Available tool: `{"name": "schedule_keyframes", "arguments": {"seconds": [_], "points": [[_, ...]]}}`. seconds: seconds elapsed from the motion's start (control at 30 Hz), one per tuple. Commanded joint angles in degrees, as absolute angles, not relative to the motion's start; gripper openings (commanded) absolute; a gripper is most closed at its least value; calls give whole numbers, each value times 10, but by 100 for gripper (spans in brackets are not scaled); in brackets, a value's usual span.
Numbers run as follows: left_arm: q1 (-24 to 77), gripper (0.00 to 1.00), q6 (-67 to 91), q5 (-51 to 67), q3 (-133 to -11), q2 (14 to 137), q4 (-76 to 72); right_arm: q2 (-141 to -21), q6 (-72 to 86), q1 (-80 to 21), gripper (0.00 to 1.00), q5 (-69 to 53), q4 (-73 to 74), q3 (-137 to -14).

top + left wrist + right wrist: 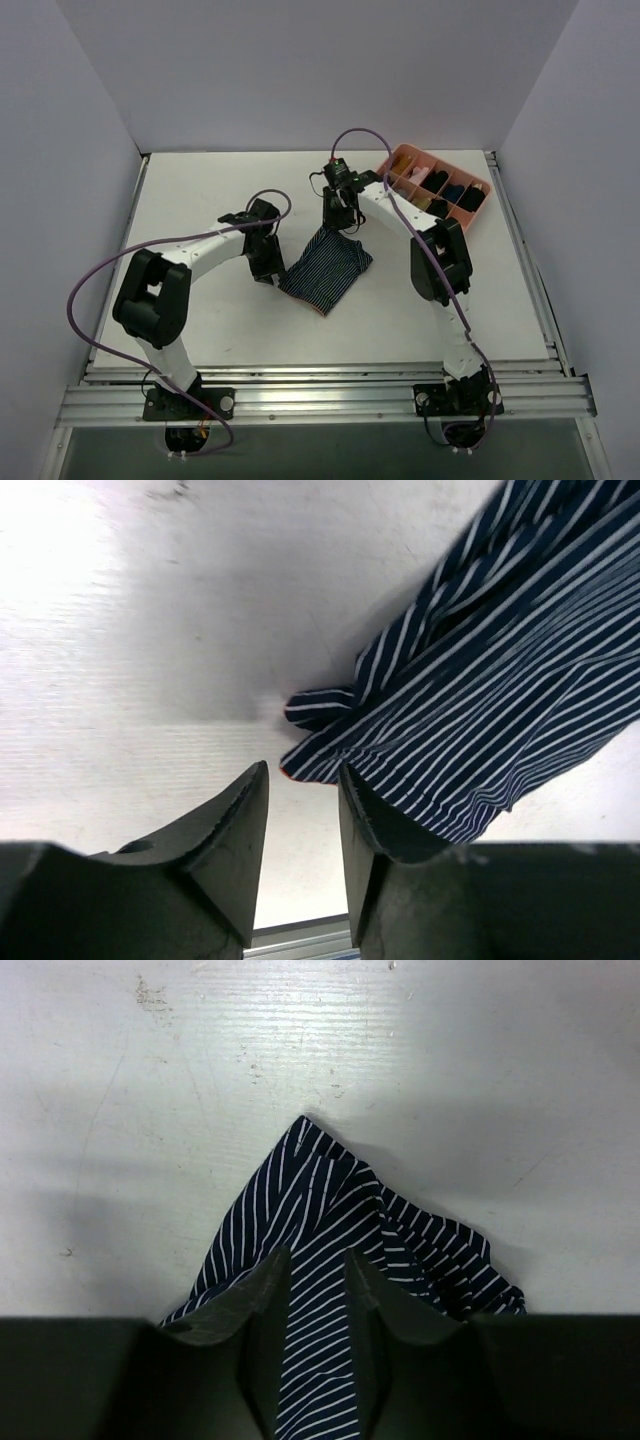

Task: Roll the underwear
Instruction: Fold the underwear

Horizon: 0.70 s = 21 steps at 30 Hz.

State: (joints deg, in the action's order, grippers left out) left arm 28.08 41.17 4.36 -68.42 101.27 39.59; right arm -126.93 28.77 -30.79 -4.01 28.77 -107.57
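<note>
Over to the L arm point(190, 255) first: folded hard at the elbow, forearm sweeping in low toward the underwear point(325, 268), wrist tipped down at its L edge. L gripper point(303, 780) parted, bare table point(200, 190) showing thru the gap, nothing pinched. Striped corner just ahead of the tips. One dark finger point(375, 820) overlapping the hem; touching or just above, can't tell.

R arm point(440, 260) now: up tall from its base, bent over at the top, reaching down onto the far corner of the underwear. R gripper point(315, 1260) apart too, straddling a strip of the fabric, stripes running flat thru the gap, no bunching betw. the pads.

Underwear itself: flat-ish on the white table, betw. the two grippers, roughly a diamond from above. Soft cloth, dark navy w/ thin pale pinstripes, sliver of reddish edge at the near tip. Rumpled folds nr the far corner, small curled lip at the L corner.

Fingers matte black, wedge-shaped, a bit scuffed. Table white, faint grain lines, a few specks. Pink tray point(408, 150) well apart, beyond and to the R of the underwear: hard plastic, divided, dark bundles point(455, 192) in some compartments.
</note>
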Motion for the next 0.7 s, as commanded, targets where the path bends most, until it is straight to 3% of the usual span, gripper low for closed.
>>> {"name": "schedule_keyframes", "arguments": {"seconds": [0.0, 0.17, 0.33, 0.67], "points": [[259, 43, 405, 21, -721, 1013, 413, -1245, 258, -305, 26, -47, 304, -1077], [257, 46, 395, 10, -758, 1000, 442, -1196, 230, -301, 32, -19, 348, -1064], [270, 46, 395, 61, -771, 991, 450, -1124, 222, -301, 33, -2, 341, -952], [420, 47, 482, 69, -698, 963, 382, -1052, 227, -308, 32, 29, 298, -796]]}}
